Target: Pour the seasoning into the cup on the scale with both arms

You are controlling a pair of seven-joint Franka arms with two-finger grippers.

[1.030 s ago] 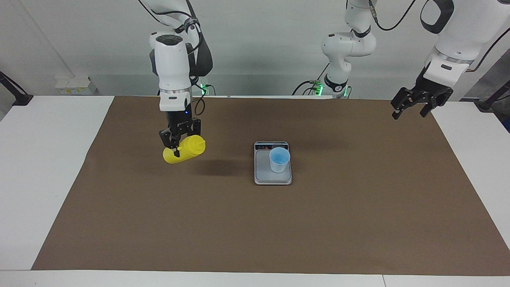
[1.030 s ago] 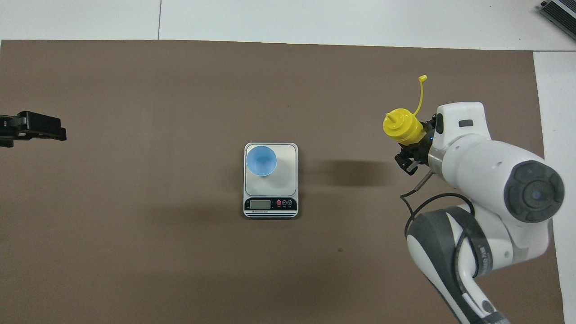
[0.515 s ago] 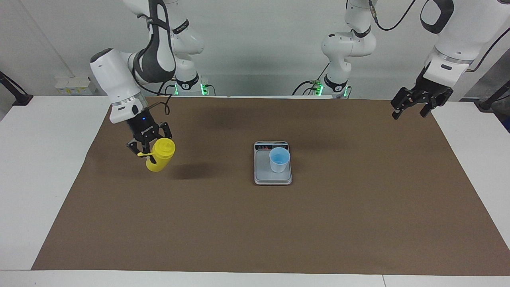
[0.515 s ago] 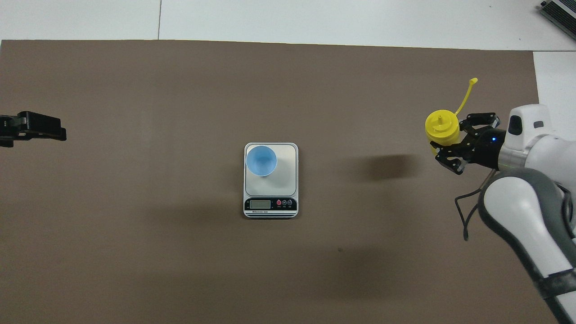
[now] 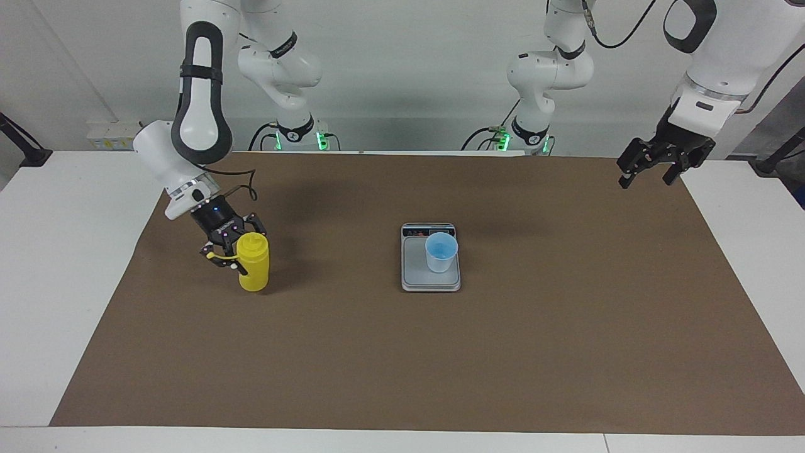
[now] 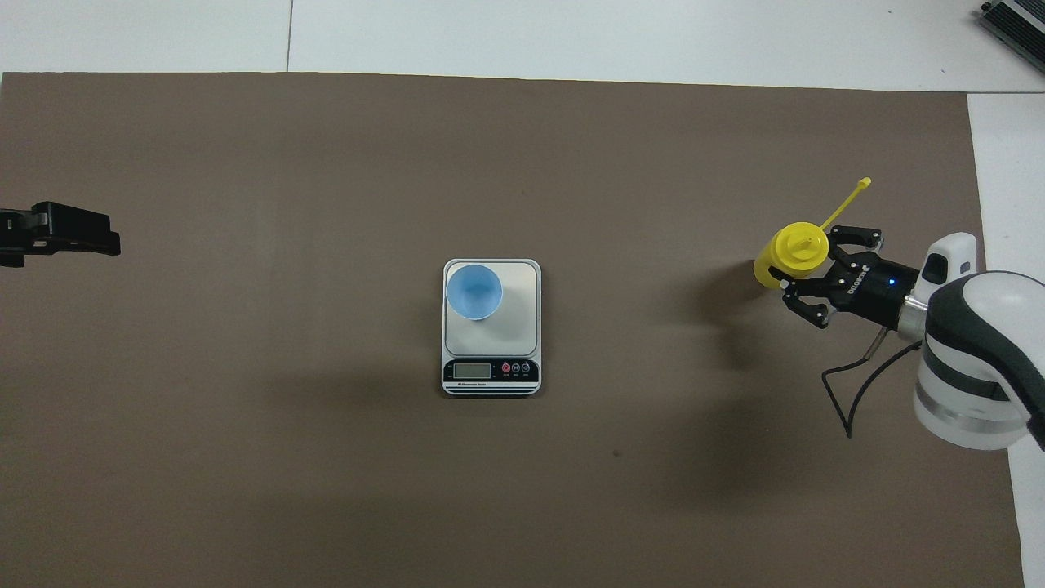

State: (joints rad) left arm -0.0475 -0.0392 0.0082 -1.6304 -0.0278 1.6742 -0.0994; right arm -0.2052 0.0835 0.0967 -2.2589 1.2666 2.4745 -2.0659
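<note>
1. Fingers of my right gripper [image 5: 234,250] sit either side of the seasoning bottle [image 5: 253,262] near its top; they pinch it.
2. It is held tilted above the brown mat [image 5: 402,352] covering the desk [image 5: 63,264], toward my right arm's end, its cap strap [image 6: 849,199] sticking out at 1 o'clock in the overhead view.
3. From the bottle, the scale [image 5: 431,274] lies at 9 o'clock overhead, well apart.
4. On its platform stands the blue cup [image 5: 441,251].
5. My left gripper [image 5: 654,165] waits raised over the mat's edge, fingers spread.
</note>
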